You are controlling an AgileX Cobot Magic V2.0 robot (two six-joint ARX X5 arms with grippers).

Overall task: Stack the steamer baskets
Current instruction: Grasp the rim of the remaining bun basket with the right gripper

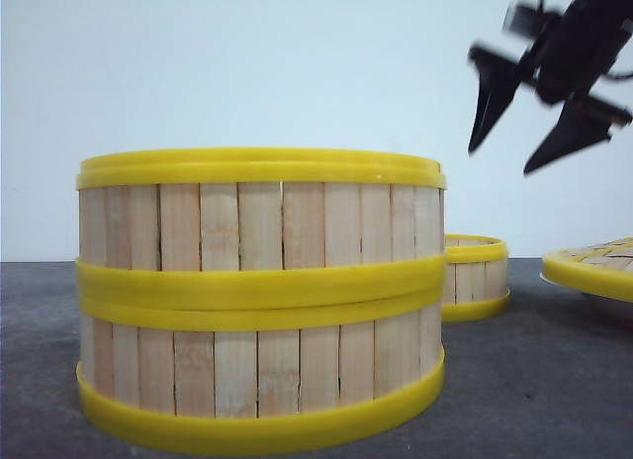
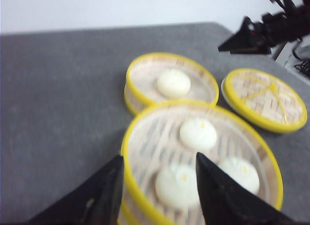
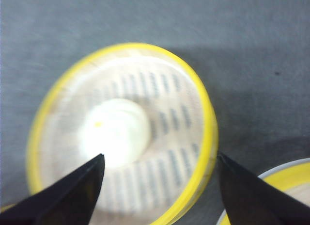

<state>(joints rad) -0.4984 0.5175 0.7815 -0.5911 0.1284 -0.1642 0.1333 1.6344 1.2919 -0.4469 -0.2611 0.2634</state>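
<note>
— Baskets first: where do they sit?

— Two steamer baskets are already one on top of the other, the stack (image 1: 259, 296) nearest the front camera on the grey counter (image 1: 514, 380). The third basket (image 1: 476, 277) stands alone behind that stack, on its lid side, with one white bun (image 3: 115, 133) inside. The woven lid (image 2: 265, 99) lies just beside the lone basket.

— And your grippers?

— My right gripper (image 3: 160, 186) hangs spread wide above the lone basket, empty, its fingers straddling the rim. My left gripper (image 2: 157, 186) is open too, over the near edge of the stack, holding nothing.

— How will that basket handle?

— I judge it light and fairly stiff: thin wooden slats between smooth yellow rims. The rims look slick, so I'd pinch across the wall at one side, one finger inside and one outside, clear of the bun. I'd keep it level, or the bun rolls.
</note>
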